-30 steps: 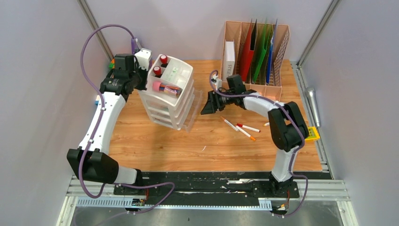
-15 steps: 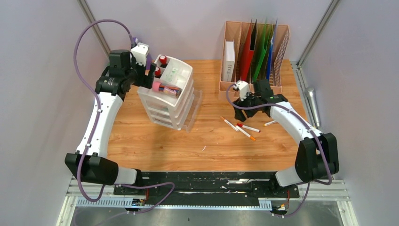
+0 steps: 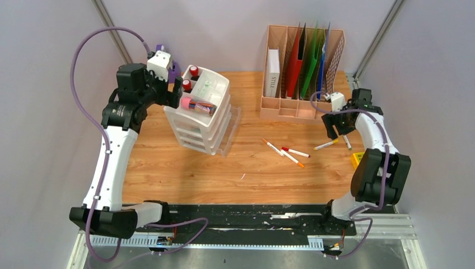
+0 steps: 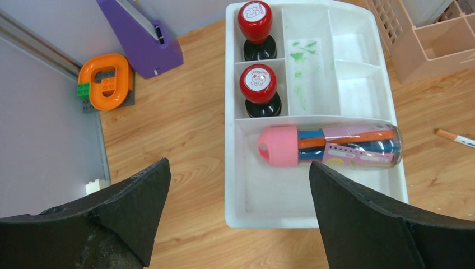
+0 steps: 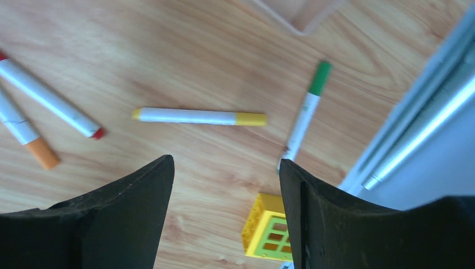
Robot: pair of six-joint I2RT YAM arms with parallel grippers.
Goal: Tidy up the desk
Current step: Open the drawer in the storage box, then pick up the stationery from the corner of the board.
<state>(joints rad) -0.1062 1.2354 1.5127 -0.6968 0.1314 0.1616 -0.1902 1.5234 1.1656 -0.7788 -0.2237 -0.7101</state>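
Right of the file rack [image 3: 297, 110], at the surface [image 3: 185, 179] edge, right end effector [image 5: 225, 162] gapes; well left, left end effector [image 4: 240, 164] gapes.

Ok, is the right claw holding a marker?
No, the right claw is open and empty, and the yellow-tipped marker lies flat on the desk beyond its fingertips.

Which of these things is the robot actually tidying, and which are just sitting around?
Likely part of the job: desk, loose markers, yellow block, orange toy, white drawer unit, pink file rack.
Just surroundings: grey walls, black rail, purple cables.
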